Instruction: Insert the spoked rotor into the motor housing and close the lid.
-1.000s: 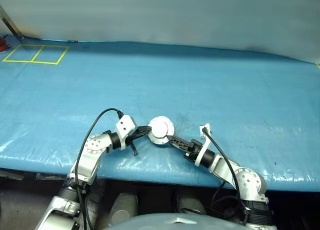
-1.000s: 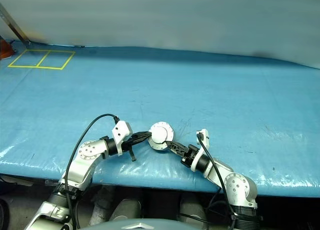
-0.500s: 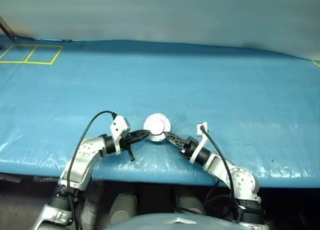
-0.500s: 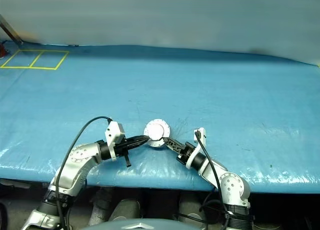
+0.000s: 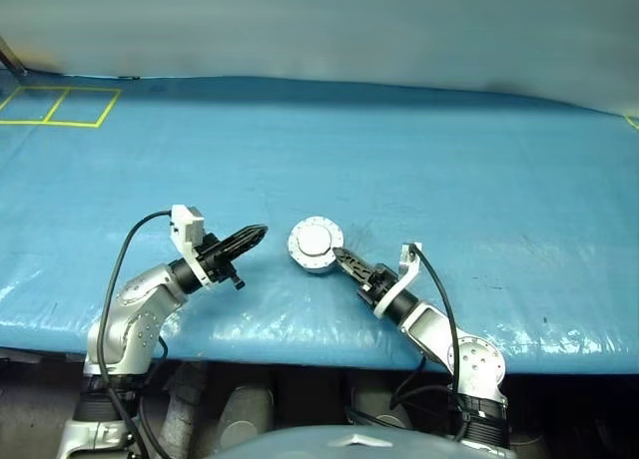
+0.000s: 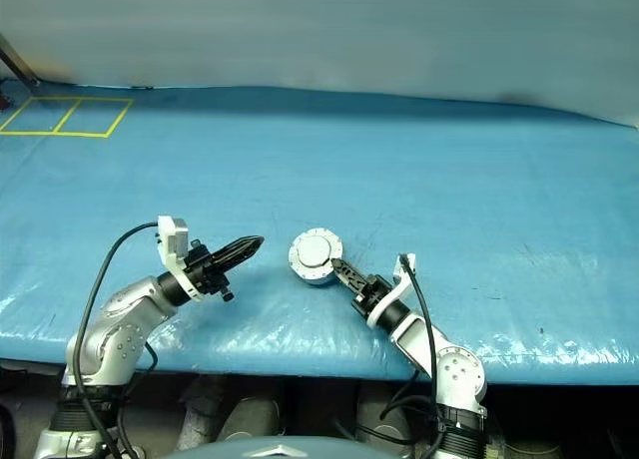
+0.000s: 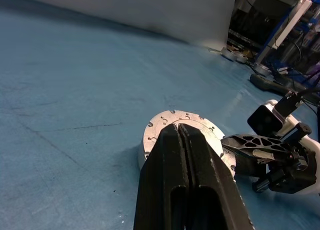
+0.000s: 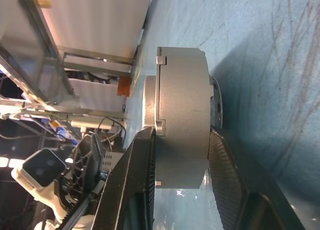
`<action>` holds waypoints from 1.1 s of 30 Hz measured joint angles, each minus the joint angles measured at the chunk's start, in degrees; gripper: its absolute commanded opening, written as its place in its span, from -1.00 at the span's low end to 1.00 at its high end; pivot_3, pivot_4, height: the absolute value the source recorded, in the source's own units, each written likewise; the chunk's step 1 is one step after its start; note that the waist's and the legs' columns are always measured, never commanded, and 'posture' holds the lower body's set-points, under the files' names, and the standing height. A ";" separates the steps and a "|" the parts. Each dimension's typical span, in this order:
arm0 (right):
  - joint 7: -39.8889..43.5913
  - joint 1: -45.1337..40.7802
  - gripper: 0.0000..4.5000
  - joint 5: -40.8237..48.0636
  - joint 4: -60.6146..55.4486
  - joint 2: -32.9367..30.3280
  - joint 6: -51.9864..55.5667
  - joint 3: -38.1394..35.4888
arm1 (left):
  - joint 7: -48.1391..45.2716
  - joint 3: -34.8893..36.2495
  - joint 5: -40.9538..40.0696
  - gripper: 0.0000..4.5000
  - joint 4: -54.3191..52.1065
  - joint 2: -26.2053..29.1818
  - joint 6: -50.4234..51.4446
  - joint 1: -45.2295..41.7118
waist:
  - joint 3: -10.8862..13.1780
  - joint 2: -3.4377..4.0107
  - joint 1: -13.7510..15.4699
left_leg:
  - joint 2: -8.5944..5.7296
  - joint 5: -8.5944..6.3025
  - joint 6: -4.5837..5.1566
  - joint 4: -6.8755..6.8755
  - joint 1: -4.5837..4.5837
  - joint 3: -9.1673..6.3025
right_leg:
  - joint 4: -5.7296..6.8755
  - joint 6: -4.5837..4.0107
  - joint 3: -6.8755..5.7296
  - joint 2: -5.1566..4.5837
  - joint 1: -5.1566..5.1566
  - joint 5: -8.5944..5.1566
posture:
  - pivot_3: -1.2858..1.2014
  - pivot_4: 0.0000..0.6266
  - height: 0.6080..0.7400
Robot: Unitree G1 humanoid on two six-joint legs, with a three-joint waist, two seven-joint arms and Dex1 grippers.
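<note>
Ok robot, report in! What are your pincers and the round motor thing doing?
Left pincer shut, empty, beside the motor housing, apart from it. Right pincer clamped on the housing's top and bottom. Lid closed on top. Blue table around it bare.

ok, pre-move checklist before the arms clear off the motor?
1. Lid down flat on the motor housing: ok.
2. Spoked rotor seated inside: cannot tell, lid covers it.
3. Right gripper fingers over and under the housing rim: ok; firm grip: cannot tell.
4. Left gripper shut, apart from the lid: ok.
5. Housing resting on the blue table: no, right gripper holds it just off.
</note>
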 measured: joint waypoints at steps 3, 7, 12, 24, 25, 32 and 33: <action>-0.64 -1.13 -0.46 2.28 -0.84 0.08 -0.04 0.16 | 1.22 2.29 -4.68 -0.99 -0.63 -1.41 2.62 1.44 | 0.09 -0.02 0.02 | 0.00 0.00 0.00 0.00 -0.08 -0.01 | -0.01 0.00 -0.02 -0.01 -0.05 0.00 | 0.03 -0.52 1.00; -1.07 -2.85 -0.46 5.73 -2.12 0.04 0.04 1.19 | 1.96 4.19 -10.16 -0.44 -3.05 -2.15 5.51 2.52 | 0.13 0.00 0.02 | -0.02 0.00 0.00 0.00 -0.08 0.00 | 0.00 0.00 -0.03 -0.02 -0.04 0.00 | 0.03 -0.52 1.00; -1.47 -4.74 -0.46 10.45 -4.88 -0.11 0.11 2.41 | 2.88 4.89 -13.44 0.32 -3.85 -2.98 7.12 4.55 | 0.14 0.00 -0.03 | -0.02 0.00 0.00 0.02 -0.08 0.00 | 0.00 0.00 -0.03 -0.01 -0.04 0.00 | 0.03 -0.52 1.00; -2.99 -5.48 -0.46 14.56 -9.53 -3.18 0.54 7.36 | 4.20 5.06 -21.52 0.99 -5.27 -8.38 7.79 4.09 | 0.13 -0.01 0.14 | -0.03 0.00 0.00 0.11 -0.08 0.00 | 0.03 0.00 -0.04 -0.01 0.01 0.00 | 0.03 -0.52 1.00; -3.29 -5.47 -0.46 14.69 -9.53 -3.40 0.54 7.83 | 4.30 4.95 -22.12 0.99 -5.46 -8.92 7.84 3.62 | 0.13 -0.01 0.13 | -0.04 0.00 -0.01 0.12 -0.08 0.01 | 0.03 0.00 -0.03 -0.01 0.01 0.00 | 0.03 -0.52 1.00; -3.66 -5.49 -0.46 15.15 -9.53 -6.13 0.38 8.94 | 4.90 3.32 -23.19 0.99 -3.55 -12.40 8.64 2.02 | 0.14 -0.02 0.12 | -0.05 0.00 0.00 0.14 -0.07 0.01 | 0.06 0.00 -0.03 0.00 0.01 0.01 | 0.03 -0.52 1.00; -3.72 -5.49 -0.46 15.20 -9.53 -6.23 0.27 8.94 | 5.03 3.17 -23.26 0.99 -3.07 -13.06 8.70 1.65 | 0.14 -0.02 0.14 | -0.05 0.01 -0.01 0.14 -0.07 0.01 | 0.07 0.00 -0.03 0.00 0.01 0.01 | 0.03 -0.52 1.00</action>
